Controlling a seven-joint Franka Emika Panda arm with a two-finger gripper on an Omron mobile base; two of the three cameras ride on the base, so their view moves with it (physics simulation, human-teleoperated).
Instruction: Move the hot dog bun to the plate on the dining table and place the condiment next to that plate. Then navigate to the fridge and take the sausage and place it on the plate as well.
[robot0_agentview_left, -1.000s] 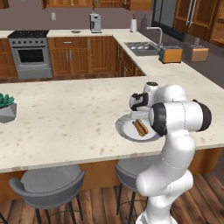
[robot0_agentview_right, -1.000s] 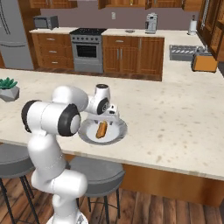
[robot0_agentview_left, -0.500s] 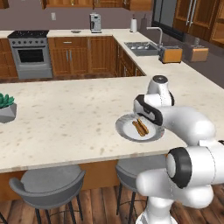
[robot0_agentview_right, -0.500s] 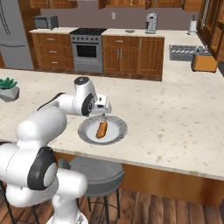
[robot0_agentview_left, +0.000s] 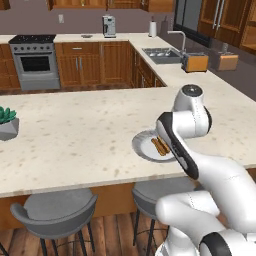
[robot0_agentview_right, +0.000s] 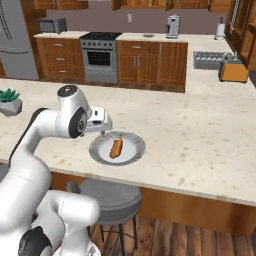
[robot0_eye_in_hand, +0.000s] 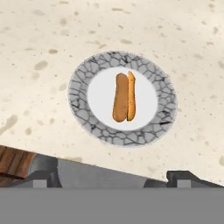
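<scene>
With the bun (robot0_eye_in_hand: 124, 97) already lying in the middle of the plate (robot0_eye_in_hand: 164, 114) on the counter (robot0_eye_in_hand: 52, 39), I held the end effector (robot0_agentview_right: 101, 122) wide open and empty above it; bun's long axis ran straight away from the fingertips.

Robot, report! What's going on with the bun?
Gripper jaws open, empty, above the plate. Hot dog bun lying on plate's middle. Nothing in the way.
</scene>
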